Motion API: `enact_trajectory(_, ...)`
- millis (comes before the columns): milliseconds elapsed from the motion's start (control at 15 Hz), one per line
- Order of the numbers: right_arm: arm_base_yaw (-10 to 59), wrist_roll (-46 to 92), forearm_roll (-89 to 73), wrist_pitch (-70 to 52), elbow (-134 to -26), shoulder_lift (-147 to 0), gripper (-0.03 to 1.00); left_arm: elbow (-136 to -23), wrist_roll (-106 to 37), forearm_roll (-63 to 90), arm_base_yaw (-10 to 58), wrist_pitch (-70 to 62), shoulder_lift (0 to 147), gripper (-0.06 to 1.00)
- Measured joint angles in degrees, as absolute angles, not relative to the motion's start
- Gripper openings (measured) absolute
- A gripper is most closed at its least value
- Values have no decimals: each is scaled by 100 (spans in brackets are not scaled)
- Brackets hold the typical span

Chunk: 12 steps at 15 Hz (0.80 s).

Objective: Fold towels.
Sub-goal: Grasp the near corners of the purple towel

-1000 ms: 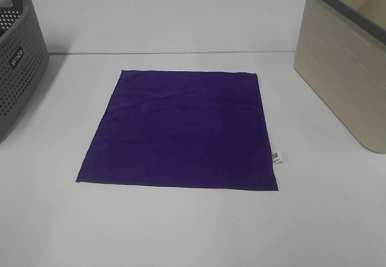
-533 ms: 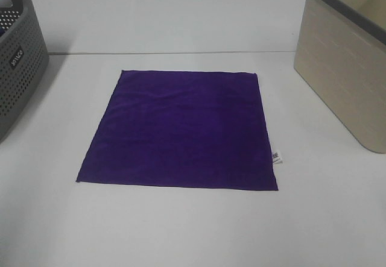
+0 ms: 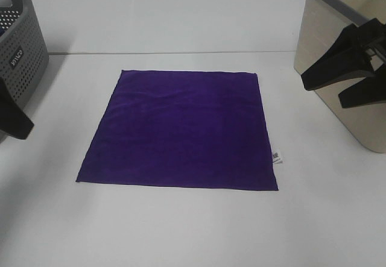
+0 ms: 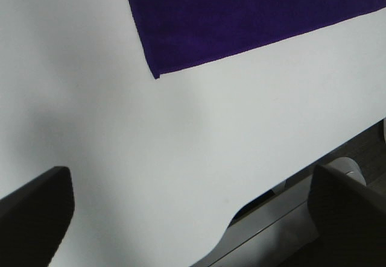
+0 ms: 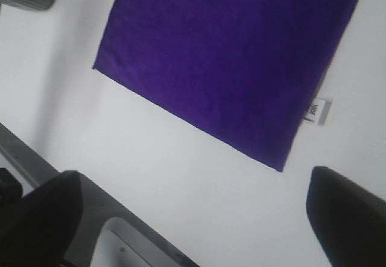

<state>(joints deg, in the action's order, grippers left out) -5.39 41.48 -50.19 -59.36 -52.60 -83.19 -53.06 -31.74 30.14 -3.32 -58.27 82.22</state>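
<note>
You are only starting: your left gripper (image 4: 190, 182) is hovering by the gray basket (image 3: 24, 56), fingers spread wide and empty. The towel (image 3: 181, 128) is lying flat and unfolded on the worktop (image 3: 181, 231), apart from both grippers. Your right gripper (image 3: 325, 92) is hanging near the beige basket (image 3: 350, 119), fingers likewise wide; every fold is waiting.

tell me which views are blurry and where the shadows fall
Exterior high: even, soft light, the towel sharp, no glare, only a faint shadow beside the grey basket. Left wrist: the jaws are dark, out-of-focus blobs at the frame edge, with a broad soft shadow on the table. Right wrist: slightly soft, the tag print unreadable.
</note>
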Motion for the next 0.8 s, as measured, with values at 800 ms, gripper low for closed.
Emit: enact_trajectory(800, -647, 4601, -5208, -5197, -4973, -10909, 96, -5306, -5025, 4377, -332, -4761, 10439, 98)
